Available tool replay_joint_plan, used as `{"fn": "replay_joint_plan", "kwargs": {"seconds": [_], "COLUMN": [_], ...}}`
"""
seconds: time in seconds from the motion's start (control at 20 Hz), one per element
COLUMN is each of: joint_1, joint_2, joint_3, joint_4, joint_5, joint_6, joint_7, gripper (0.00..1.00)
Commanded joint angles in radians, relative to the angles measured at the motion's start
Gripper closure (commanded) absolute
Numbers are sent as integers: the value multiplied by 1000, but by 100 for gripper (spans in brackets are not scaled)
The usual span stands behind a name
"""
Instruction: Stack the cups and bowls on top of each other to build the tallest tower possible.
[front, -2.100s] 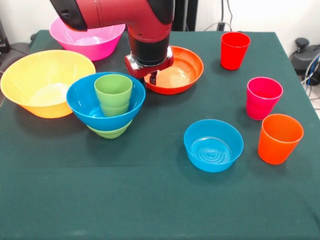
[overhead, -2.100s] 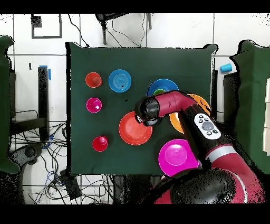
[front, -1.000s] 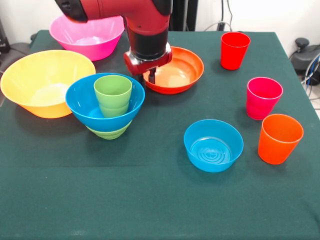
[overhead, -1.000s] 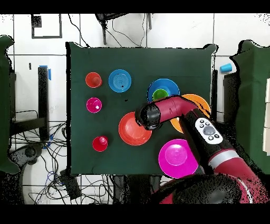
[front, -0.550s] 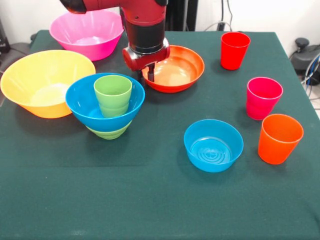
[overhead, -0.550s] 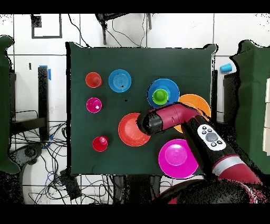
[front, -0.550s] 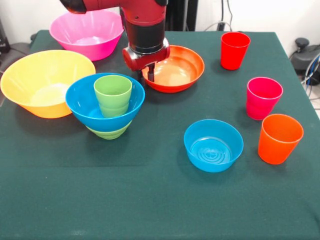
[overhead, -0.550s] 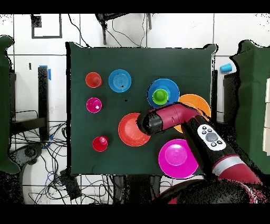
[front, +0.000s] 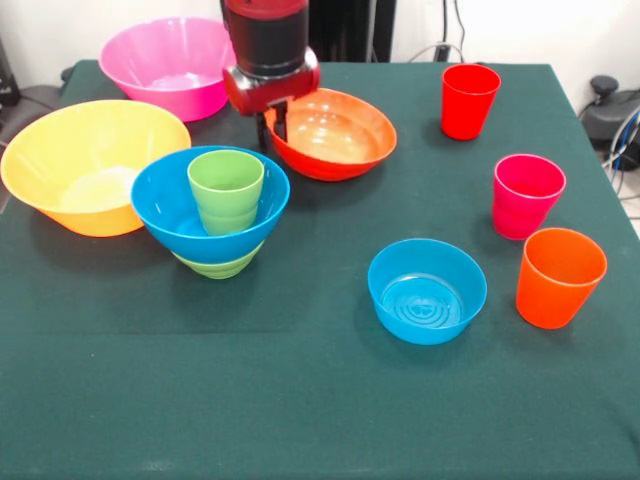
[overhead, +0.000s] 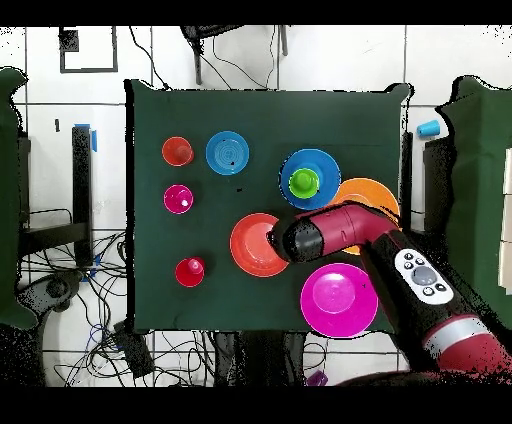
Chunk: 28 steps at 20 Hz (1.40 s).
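The shallow orange-red bowl (front: 330, 133) has come up off the surface, tilted, its left rim held in the jaws of the gripper (front: 274, 118), which has risen and shifted toward the frame's upper left.

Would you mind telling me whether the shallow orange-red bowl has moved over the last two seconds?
Yes. The shallow orange-red bowl, gripped at its rim by the gripper, has lifted and shifted away from the red cup.

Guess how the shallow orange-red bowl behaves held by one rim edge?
The orange-red bowl looks like thin glossy plastic, so probably light, stiff and a bit slippery. The gripper has it by one rim edge with the bowl tilted, so it may swing or slip. Being wide and shallow, it should settle flat once released.
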Motion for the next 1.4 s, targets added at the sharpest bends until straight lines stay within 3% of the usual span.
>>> {"fn": "replay_joint_plan", "kwargs": {"seconds": [0.05, 0.4, 0.65, 0.95, 1.1, 1.4], "joint_1": [-37, -101, -126, -217, -281, -335], "joint_2": [-124, -198, -208, -221, -217, -143], "joint_3": [72, 128, 157, 225, 278, 333], "joint_4": [102, 124, 111, 87, 77, -11], "joint_5": [53, 130, 149, 197, 235, 242], "joint_6": [60, 137, 178, 250, 286, 323], "joint_7": [-159, -233, -257, -341, -377, -396], "gripper": [100, 100, 100, 100, 100, 100]}}
